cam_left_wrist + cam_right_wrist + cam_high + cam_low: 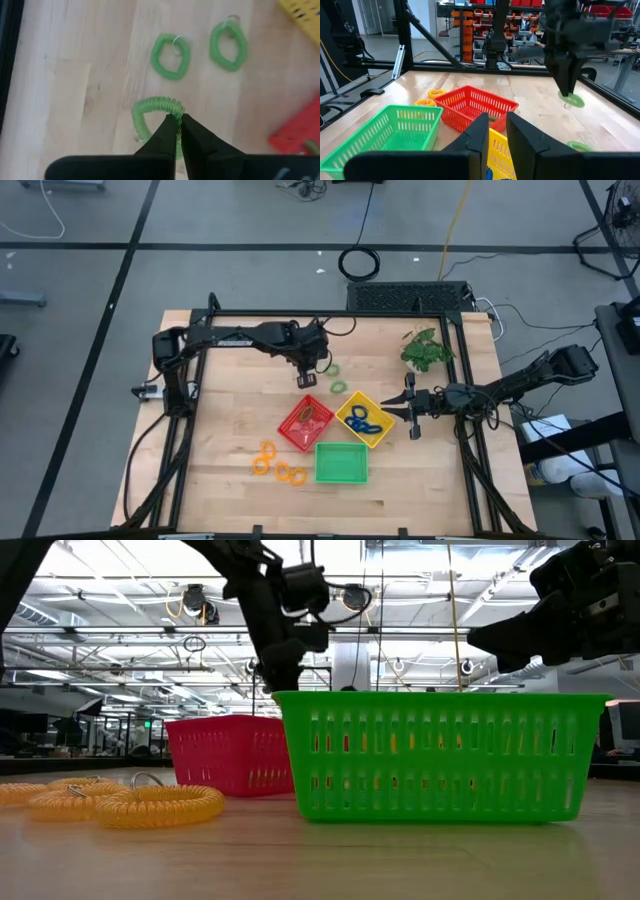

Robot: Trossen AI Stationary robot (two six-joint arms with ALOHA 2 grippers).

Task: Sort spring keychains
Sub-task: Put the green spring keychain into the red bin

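Note:
My left gripper point(307, 377) hangs above the table on the far side of the red tray point(305, 423), shut on a green spring keychain point(150, 114). Two more green keychains point(171, 56) point(228, 45) lie flat on the wood beside it. Blue keychains point(362, 420) lie in the yellow tray point(380, 408). Four orange keychains point(270, 462) rest on the table left of the green tray point(341, 463). My right gripper point(497, 125) waits at the yellow tray's right side, its fingers a little open and holding nothing. My left gripper pinches the green keychain's coil at one spot point(174, 113) between its two fingertips, coming from above and pointing down. The rest of the loop sticks out sideways. In the right wrist view the keychain point(572, 100) hangs at the fingers, lifted clear of the table.
The three trays stand close together in the table's middle. A leafy green plant point(425, 348) sits near the far right corner. Black frame rails point(330, 314) run along the table's far, left and right edges. Bare wood lies left of the trays and along the near edge.

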